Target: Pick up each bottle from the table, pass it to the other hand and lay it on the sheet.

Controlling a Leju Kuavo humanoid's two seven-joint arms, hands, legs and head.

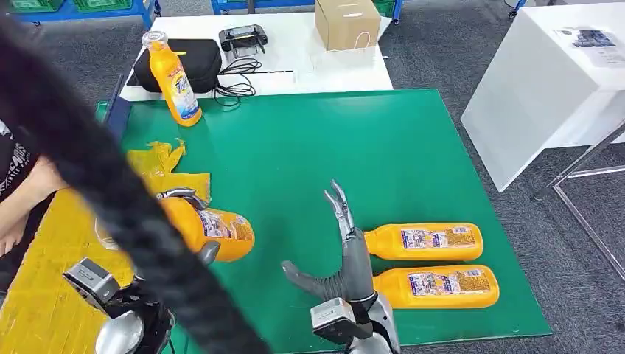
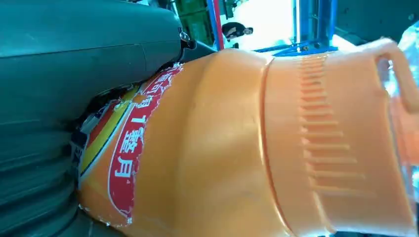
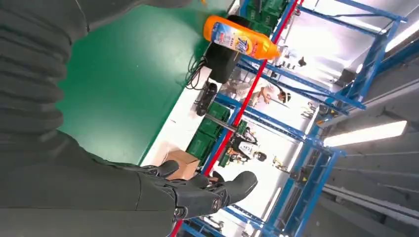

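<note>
Bottle (image 2: 237,148) ribbed-capped in left robot hand (image 2: 64,98)

Head view: bright, even overhead light; shadows under the lying bottles (image 1: 424,242) soft and short. White table (image 1: 295,66) at far side close to washed out. A dark cable (image 1: 110,199) crosses near left, heavily blurred — too close to focus. Left wrist view: held bottle (image 2: 247,143) soft, out of focus; background blown white. Right wrist view: ceiling strip light (image 3: 365,133) glares — hall beyond overexposed, hand (image 3: 148,192) dim.
</note>
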